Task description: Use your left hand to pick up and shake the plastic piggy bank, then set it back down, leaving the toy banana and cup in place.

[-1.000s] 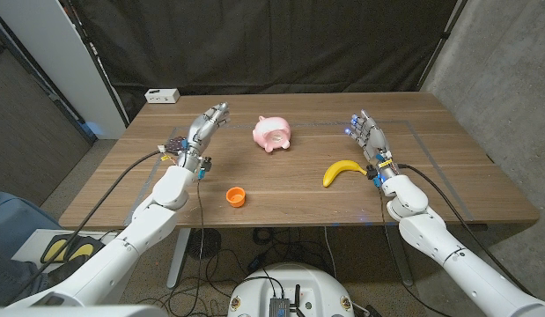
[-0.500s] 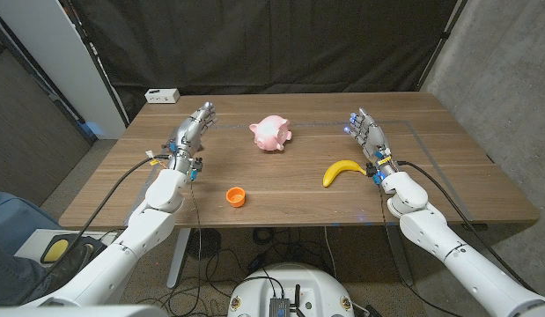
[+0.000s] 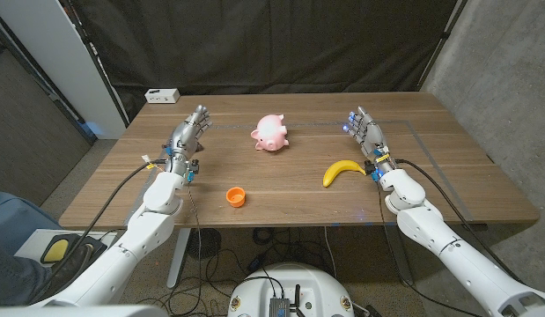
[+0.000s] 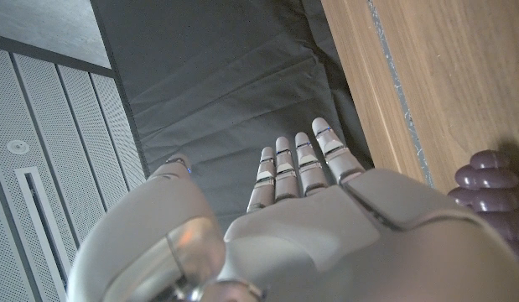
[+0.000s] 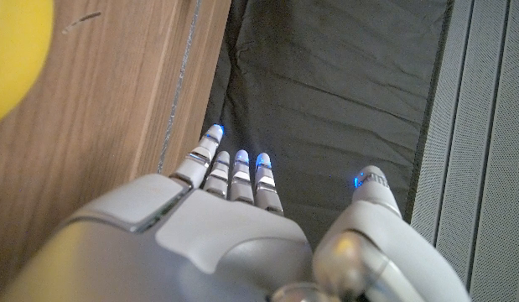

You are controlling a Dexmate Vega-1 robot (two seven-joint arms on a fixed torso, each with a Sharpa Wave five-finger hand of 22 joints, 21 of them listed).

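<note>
no brand names or readable writing showing anywhere, so on to the count: one pink piggy bank [image 3: 271,133], one yellow banana [image 3: 342,171], one small orange cup [image 3: 236,196], all sitting on the wooden table [image 3: 281,198]. there's also one little white box [image 3: 162,95] sitting at the far left corner of the table, too small to make out any text on it.

the piggy bank is sitting toward the far middle of the table, tipped over on its side, with nothing touching it. the banana is lying to its right and nearer, the cup is sitting near the front edge, left of the banana, well apart from both.

the left hand [image 3: 187,134] is hanging at the left side of the table, fingers stretched out straight and together, holding nothing, well apart from the piggy bank. the left wrist view is showing the same thing, straight fingers [image 4: 294,164] pointing at the dark curtain [image 4: 234,92].

the right hand [image 3: 364,132] is standing on the right, fingers apart and pointing up, empty too, with the banana just near of it.
</note>
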